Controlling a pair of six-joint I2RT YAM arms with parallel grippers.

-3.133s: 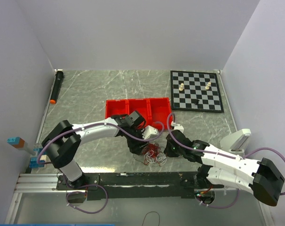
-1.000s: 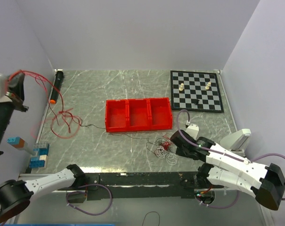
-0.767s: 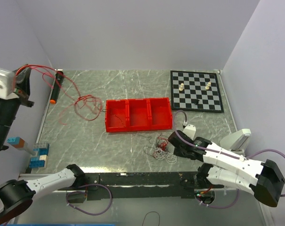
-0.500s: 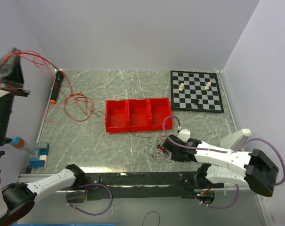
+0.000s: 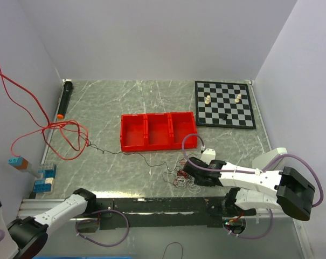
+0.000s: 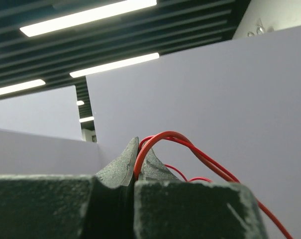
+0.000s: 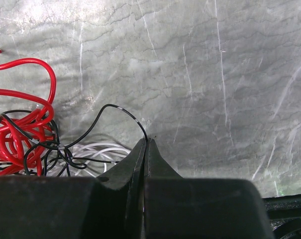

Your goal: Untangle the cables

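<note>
Pinching the red cable between its pressed-together fingertips, the left claw is raised high against the pale wall, out of the overhead view. From the upper left edge of that view the red cable slopes down to loose loops lying on the left part of the grey surface, well apart from the red tray. A thin black cable leads from those loops along the front of the tray to the small tangle near the front edge. The right claw is low at that tangle, its jaws closed, and the black cable arcs into the seam at its tips, apparently pinched there. Just left of the tips lie more coils of red, with black strands crossing them and the white cable underneath. A chessboard sits at the far right corner.
</note>
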